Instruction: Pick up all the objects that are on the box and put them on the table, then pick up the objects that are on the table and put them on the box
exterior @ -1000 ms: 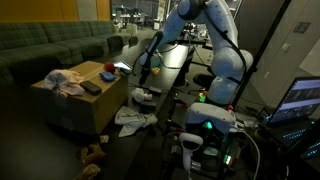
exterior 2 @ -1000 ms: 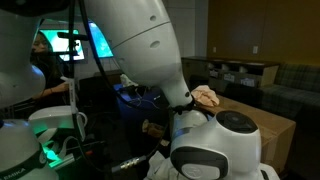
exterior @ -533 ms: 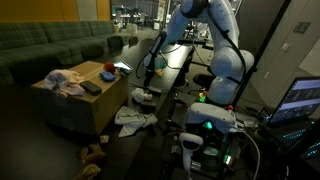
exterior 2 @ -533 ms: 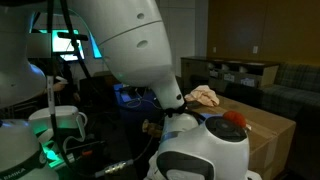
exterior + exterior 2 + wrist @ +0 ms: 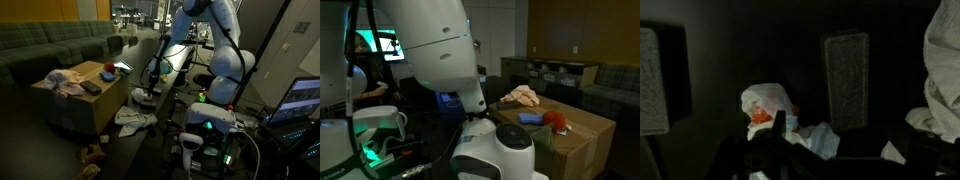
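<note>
At the left stands the box, carrying the pinkish cloth, a flat black piece and the red ball on its top. A white-grey cloth lies lower, near the box's right side. Right of that my gripper hangs low over the table, my fingers spread wide and holding nothing. Just beneath them, in the wrist view, a crumpled white cloth with a red patch lies on the dark surface, and another pale cloth shows at the far right edge.
</note>
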Available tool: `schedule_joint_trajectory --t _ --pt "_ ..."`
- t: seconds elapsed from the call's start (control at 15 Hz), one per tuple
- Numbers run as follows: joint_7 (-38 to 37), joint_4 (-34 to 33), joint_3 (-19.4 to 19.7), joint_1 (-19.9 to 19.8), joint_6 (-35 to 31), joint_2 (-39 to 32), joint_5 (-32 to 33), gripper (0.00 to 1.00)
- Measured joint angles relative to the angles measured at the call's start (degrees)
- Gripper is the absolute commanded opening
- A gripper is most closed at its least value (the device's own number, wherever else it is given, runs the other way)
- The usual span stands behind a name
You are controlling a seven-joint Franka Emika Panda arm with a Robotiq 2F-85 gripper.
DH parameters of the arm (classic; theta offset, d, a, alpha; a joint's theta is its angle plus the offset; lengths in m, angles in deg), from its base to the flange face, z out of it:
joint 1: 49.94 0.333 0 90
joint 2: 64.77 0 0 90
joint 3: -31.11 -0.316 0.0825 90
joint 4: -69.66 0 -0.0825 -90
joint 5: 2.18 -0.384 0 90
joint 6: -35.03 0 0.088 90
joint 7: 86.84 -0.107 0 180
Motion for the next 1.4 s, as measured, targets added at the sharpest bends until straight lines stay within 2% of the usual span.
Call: schedule_joint_trajectory --t 0.27,0.53,0.93,1.4 --pt "-2.2 3.0 -0.8 -0.4 -6.6 -1.7 1.1 1.00" --pt "-6.6 4.2 -0.9 -0.3 -10.8 -4.5 6.2 1.00" --pt "-11.9 4.9 -0.7 -0.3 -12.5 -6.8 13.0 1.00" --pt "-14.0 4.5 -0.1 -0.3 -12.9 -8.4 15.8 1.00"
